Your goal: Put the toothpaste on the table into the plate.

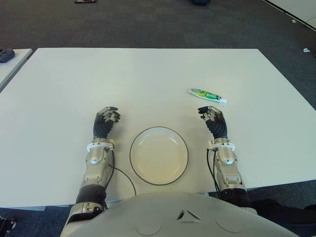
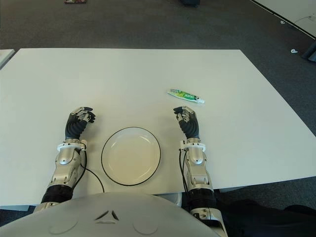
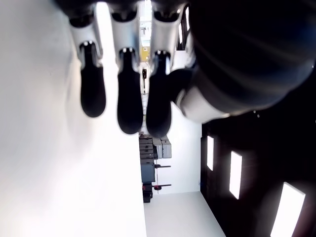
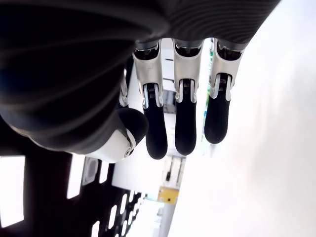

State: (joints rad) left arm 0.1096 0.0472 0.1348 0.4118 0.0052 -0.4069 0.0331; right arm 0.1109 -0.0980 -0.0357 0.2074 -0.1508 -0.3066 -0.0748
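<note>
A small green and white toothpaste tube (image 1: 207, 95) lies flat on the white table (image 1: 148, 79), to the right of centre. A white plate (image 1: 159, 155) with a dark rim sits near the front edge, with nothing in it. My right hand (image 1: 213, 120) is just right of the plate and a short way in front of the tube, not touching it; its fingers (image 4: 180, 123) hang loosely curled and hold nothing. My left hand (image 1: 105, 121) shows left of the plate, fingers (image 3: 129, 94) relaxed and holding nothing.
A thin black cable (image 1: 126, 177) curves on the table beside the plate's left rim. The corner of a second table (image 1: 12, 57) with a dark object shows at the far left. Dark carpet surrounds the table.
</note>
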